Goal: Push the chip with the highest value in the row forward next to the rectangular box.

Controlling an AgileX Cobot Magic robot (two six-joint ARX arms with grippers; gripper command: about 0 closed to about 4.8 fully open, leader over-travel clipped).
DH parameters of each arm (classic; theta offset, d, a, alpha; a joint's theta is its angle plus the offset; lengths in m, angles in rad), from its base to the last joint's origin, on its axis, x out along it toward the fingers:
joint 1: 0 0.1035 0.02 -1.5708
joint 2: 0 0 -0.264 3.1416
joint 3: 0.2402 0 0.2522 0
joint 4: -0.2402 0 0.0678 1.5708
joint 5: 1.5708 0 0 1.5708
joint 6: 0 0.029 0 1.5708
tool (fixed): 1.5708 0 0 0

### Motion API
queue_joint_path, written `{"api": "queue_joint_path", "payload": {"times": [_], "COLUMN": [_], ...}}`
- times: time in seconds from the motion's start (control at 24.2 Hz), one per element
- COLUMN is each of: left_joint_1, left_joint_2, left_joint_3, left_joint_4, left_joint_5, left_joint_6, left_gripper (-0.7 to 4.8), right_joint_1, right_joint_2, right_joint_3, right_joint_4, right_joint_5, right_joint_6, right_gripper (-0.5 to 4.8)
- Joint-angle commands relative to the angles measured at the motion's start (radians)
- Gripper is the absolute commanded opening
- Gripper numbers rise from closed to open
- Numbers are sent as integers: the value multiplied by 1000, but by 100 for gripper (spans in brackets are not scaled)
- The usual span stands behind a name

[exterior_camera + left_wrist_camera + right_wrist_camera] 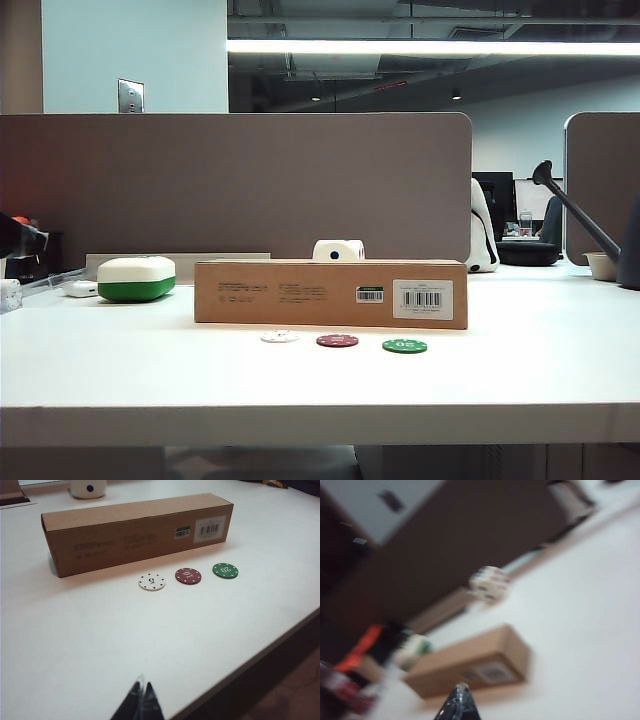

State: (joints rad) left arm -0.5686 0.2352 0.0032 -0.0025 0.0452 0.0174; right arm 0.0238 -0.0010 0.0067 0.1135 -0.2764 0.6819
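Nearby, hands [140, 700] [459, 702] above table [520, 370]

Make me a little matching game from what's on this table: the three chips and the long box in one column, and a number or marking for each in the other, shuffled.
Things:
1. white chip
2. dark red chip
3. green chip
4. rectangular box

Markings:
A. 20
B. barcode label
C. 5
D. 10

Pairs: 1-C, 2-D, 3-A, 4-B.

The left gripper hangs over the bare table short of the chips. The right gripper is off beyond the box's label end, its view blurred. Both look shut.
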Motion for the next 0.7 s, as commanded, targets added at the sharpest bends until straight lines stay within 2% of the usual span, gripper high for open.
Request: {"api": "queue_joint_path", "payload": {"times": [0.04,0.08,0.12,0.25,0.33,0.41,0.58,0.7], "left_joint_1": [1,1,1,1,1,1,-13,-54], "left_joint_2": [2,2,2,3,3,3,2,2], "left_joint_3": [4,4,4,4,4,4,4,4], "left_joint_4": [11,11,11,11,11,11,11,11], "left_joint_5": [1,1,1,1,1,1,-4,-4], "left_joint_6": [-3,-3,-3,-3,-3,-3,-3,-3], "left_gripper": [-5,-5,-5,-5,-5,-5,-5,-5], "right_joint_1": [0,0,0,0,0,3,69,164], "right_joint_2": [3,7,41,154,315,485,700,847], "right_joint_3": [81,122,238,423,599,757,884,904], "right_joint_4": [202,188,111,-16,-134,-271,-420,-483], "right_joint_5": [39,59,98,87,-2,-105,-245,-256], "right_joint_6": [138,138,129,22,-78,-88,-251,-272], "right_gripper": [-10,-10,-9,-10,-10,-10,-10,-9]}}
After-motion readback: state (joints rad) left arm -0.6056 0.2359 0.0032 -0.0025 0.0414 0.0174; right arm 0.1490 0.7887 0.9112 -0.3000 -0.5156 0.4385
